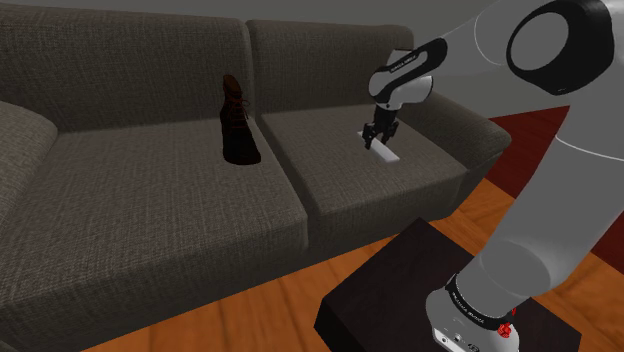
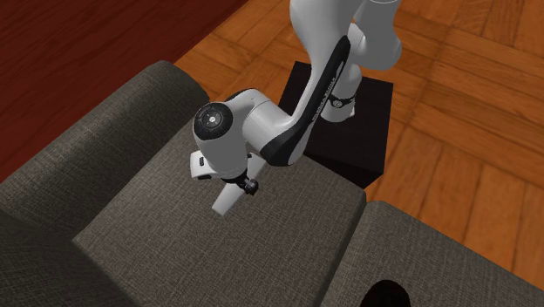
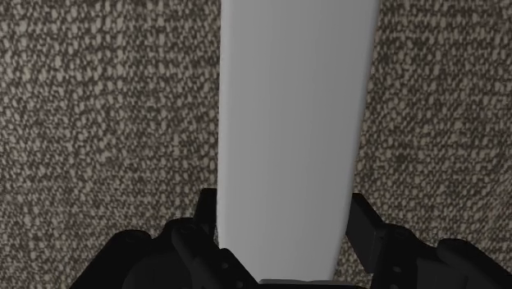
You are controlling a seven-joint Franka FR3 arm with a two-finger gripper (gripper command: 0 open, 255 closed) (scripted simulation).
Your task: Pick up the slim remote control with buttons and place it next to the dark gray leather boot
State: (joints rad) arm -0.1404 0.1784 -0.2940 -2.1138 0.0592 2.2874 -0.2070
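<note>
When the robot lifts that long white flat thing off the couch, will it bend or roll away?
Probably stiff: the long, flat, plain white remote keeps straight edges on the brown woven sofa cushion. It likely won't roll, being flat with no round sides. Its smooth face may be slippery, and it looks thin, so perhaps light.

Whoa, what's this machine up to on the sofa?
A white robot arm is reaching over a grey-brown sofa. Its black gripper is down at one end of a slim white remote, which looks to be resting on a seat cushion and not yet lifted. A dark boot stands upright on the neighbouring cushion, well apart from the remote.
</note>
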